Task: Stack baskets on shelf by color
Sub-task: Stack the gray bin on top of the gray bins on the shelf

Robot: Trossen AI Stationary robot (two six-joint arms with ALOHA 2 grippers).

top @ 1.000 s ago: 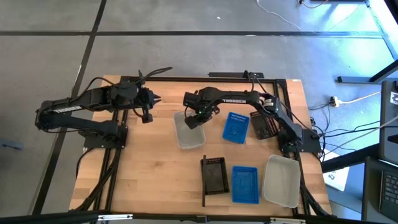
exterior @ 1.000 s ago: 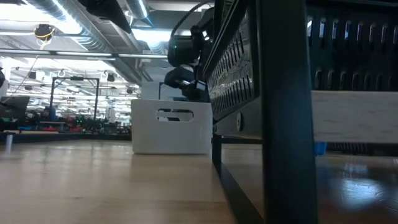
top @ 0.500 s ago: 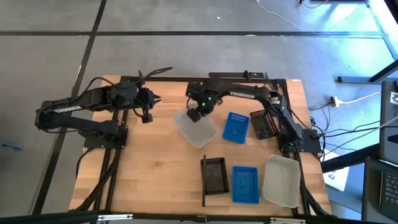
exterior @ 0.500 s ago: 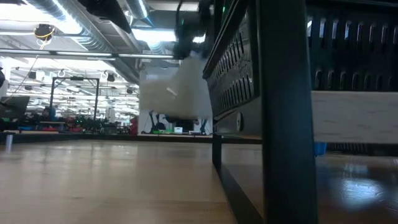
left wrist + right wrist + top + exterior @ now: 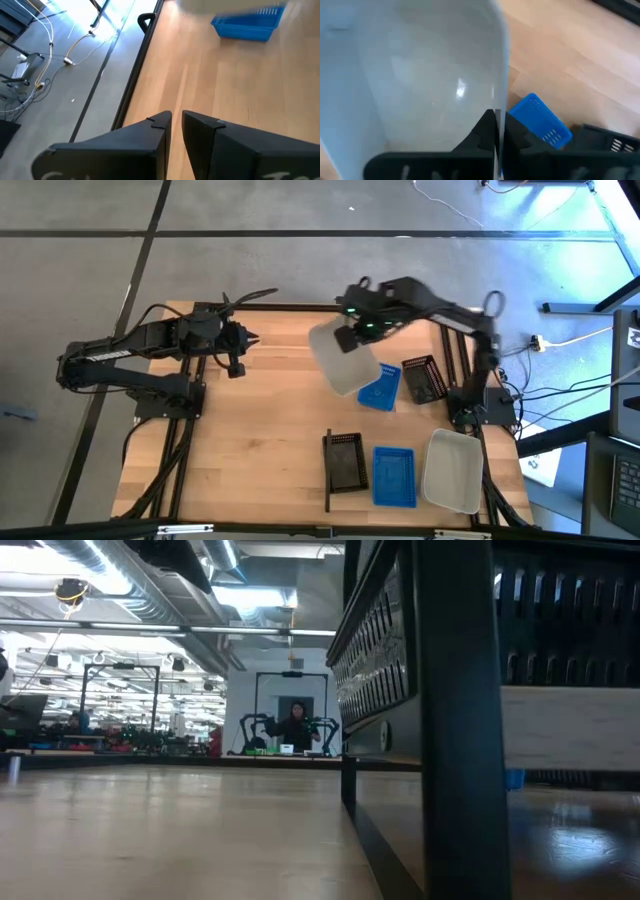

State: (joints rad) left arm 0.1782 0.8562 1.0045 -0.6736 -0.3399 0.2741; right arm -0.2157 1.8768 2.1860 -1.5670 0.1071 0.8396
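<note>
My right gripper hangs high over the table's far middle, shut on a translucent white basket that it holds in the air. Under that basket's right end lies a blue basket on the table, with a black slotted basket beside it. On the shelf, right of its black upright bar, sit a black basket, a blue one and a white one. My left gripper waits at the far left, fingers drawn together with nothing between them. My right gripper pinches the white basket's side wall at the rim, one finger inside the tub and one outside. The fingers come steeply from above, pointing down. The basket is lifted clear of the table and hangs tilted below the fingers.
Bare tabletop lies open between the two arms and in front of my left arm. In the low view the shelf's black upright and a slotted black basket fill the right half. A person stands far off in the room.
My right gripper has taken hold of the white basket, which stood on the table, and has carried it up and toward the table's far right. The basket has left the table, tipped, and risen out of the low view.
</note>
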